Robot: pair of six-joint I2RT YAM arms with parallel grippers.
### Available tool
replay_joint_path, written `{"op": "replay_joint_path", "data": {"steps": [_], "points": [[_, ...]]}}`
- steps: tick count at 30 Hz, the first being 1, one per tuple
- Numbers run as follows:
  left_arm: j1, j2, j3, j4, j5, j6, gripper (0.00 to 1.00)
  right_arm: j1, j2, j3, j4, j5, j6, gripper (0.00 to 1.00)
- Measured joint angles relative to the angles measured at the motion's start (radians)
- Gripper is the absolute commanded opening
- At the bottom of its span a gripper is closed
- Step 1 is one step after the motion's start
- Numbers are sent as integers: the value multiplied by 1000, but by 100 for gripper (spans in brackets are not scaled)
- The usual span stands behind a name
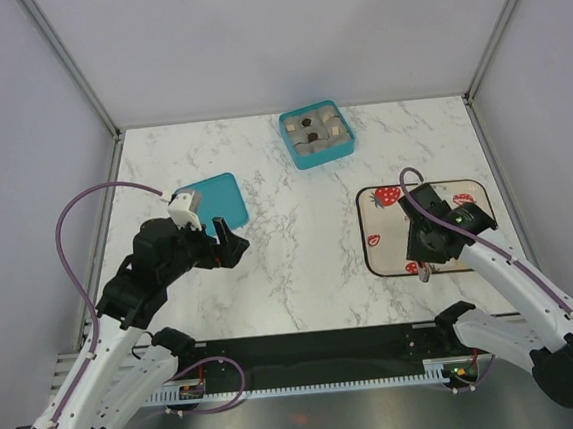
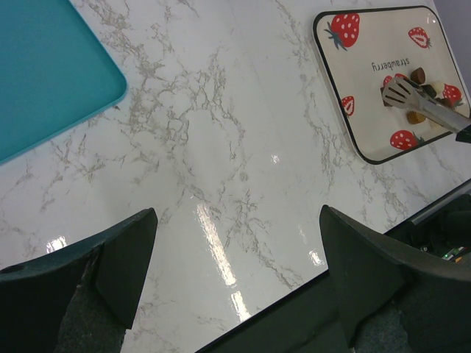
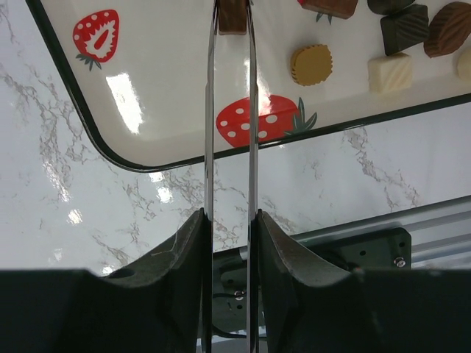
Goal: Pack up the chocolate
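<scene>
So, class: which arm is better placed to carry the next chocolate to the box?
Right: the right gripper holds tongs pinching a brown chocolate over the tray; the left gripper is open and empty.

Brown, tan and whitish chocolate, strawberry-print white tray, teal box, grey-veined marble table

Word "strawberry", printed on the white tray, upside down in left wrist view
</scene>
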Motion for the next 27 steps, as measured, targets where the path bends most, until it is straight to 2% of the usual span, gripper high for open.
{"op": "replay_joint_path", "data": {"steps": [4, 13, 19, 27], "points": [[0, 1, 0, 0, 0, 0, 99, 0, 31, 52, 6, 0, -21, 32], [0, 1, 0, 0, -3, 0, 99, 0, 188, 251, 53, -2, -76, 32], [0, 5, 0, 0, -3, 0, 99, 0, 369, 475, 153, -22, -128, 32], [0, 8, 0, 0, -3, 0, 99, 0, 687, 828, 318, -72, -209, 32]]}}
